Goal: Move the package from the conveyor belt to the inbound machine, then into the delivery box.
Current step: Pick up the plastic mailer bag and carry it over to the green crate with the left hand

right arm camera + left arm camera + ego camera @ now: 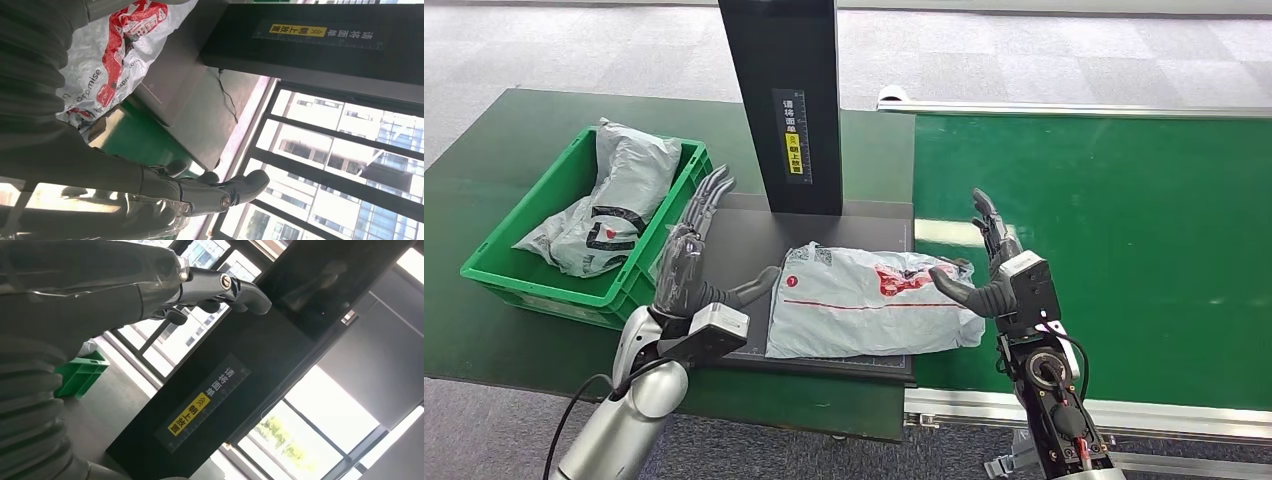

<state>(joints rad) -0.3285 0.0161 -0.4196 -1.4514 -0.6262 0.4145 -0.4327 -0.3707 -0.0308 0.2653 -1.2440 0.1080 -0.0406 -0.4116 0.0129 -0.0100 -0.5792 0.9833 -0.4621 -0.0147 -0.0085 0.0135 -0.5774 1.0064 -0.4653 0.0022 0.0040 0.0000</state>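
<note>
A grey plastic package (869, 300) with red print and a round red sticker lies flat and wrinkled on the dark plate of the inbound machine (754, 225), in front of its black upright column. The green delivery box (539, 272) stands just left of the plate, holding two similar grey bags. The green conveyor belt (1104, 230) lies to the right of the machine.

Right hand (200, 192) fingers apart, empty; package (117, 55) flat on dark platform (175, 75)

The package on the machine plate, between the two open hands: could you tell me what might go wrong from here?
1. The package is a limp bag; squeezed between the left hand and right hand, it may sag or slip out.
2. The green box already holds bags, so this one could land on its rim.
</note>
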